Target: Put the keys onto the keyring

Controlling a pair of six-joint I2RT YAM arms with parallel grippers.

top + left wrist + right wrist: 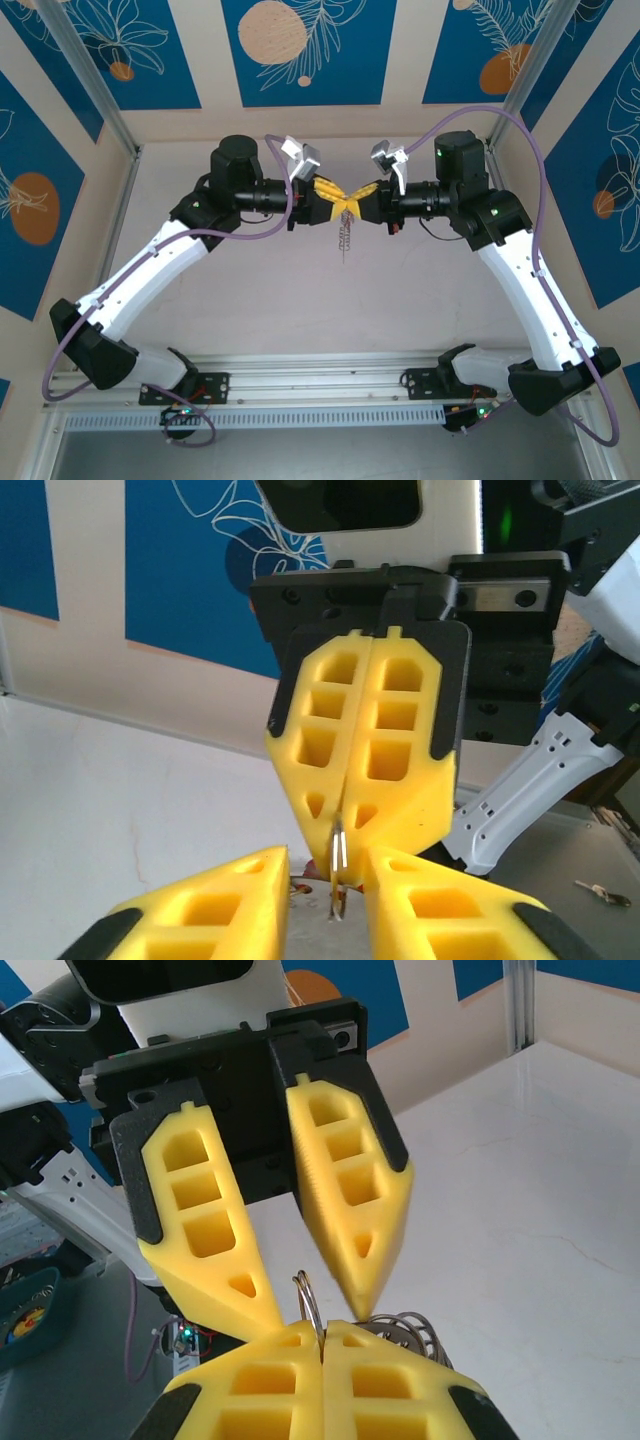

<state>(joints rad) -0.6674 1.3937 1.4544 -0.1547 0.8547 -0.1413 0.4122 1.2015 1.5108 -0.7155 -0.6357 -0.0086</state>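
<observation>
Presently the right gripper (pixel 322 1338) is clamped on the lower edge of the keyring (pixel 308 1295), holding it upright and edge-on above the table (pixel 520 1210), evidently to present the loop to the other arm. The left gripper (pixel 328 855) is closing, one finger on either side of the ring, with no contact evident. A chain (pixel 345 245) hangs free below the meeting point. Judgement: a regrip or handover is pending, and so thin a wire could slip.
</observation>
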